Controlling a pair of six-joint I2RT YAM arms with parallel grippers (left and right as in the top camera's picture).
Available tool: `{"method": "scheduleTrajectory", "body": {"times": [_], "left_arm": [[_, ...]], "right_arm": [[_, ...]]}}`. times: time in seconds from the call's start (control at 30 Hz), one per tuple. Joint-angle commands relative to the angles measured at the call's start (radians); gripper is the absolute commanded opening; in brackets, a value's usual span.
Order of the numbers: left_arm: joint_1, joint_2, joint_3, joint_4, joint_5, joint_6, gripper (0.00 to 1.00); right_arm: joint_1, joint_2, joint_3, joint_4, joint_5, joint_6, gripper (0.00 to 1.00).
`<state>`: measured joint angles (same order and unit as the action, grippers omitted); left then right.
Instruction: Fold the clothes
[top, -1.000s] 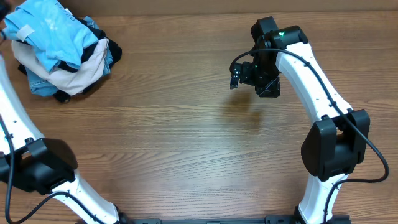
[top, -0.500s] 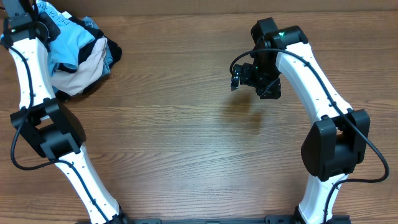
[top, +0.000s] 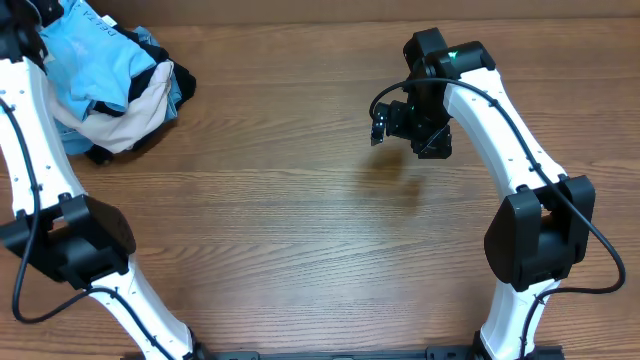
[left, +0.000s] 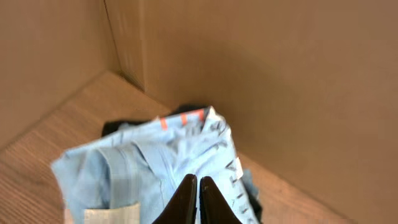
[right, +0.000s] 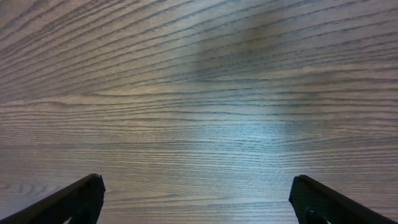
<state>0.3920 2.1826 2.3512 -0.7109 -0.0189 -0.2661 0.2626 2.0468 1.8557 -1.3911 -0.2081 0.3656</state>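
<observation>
The clothes (top: 100, 60), a sky-blue T-shirt with small white print, lie on top of a heap at the table's far left corner. In the left wrist view the clothes (left: 149, 168) show a white tag at the bottom and a little red lettering at the top. My left gripper (left: 198, 180) is shut, its dark tips pressed together above the shirt. From overhead the left gripper (top: 35, 12) is at the frame's top left edge, mostly cut off. My right gripper (top: 410, 140) hovers wide open over bare wood at the far right, its fingers (right: 81, 196) holding nothing.
Under the shirt are a cream garment (top: 130, 120), a black one (top: 165, 75) and a denim-blue one (top: 182, 92). A brown cardboard wall (left: 280, 93) rises right behind the heap. The wooden table (top: 300, 230) stretches between the two arm bases.
My left arm has swung up over the heap at the far left corner and its gripper has closed above the shirt. The right arm has not moved.
</observation>
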Motion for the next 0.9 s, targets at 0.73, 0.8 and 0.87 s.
{"method": "scheduleTrajectory", "body": {"times": [0.73,0.8,0.87], "left_arm": [[-0.066,0.129,-0.002,-0.034,0.097,0.001,0.04],[-0.074,0.201,-0.005,-0.051,0.095,0.002,0.04],[-0.077,0.290,-0.005,-0.077,0.089,0.002,0.05]], "right_arm": [[0.005,-0.008,-0.004,0.012,0.005,-0.007,1.00],[0.005,-0.008,-0.004,0.013,0.006,-0.007,1.00],[0.005,-0.008,-0.003,0.015,0.006,-0.007,1.00]]}}
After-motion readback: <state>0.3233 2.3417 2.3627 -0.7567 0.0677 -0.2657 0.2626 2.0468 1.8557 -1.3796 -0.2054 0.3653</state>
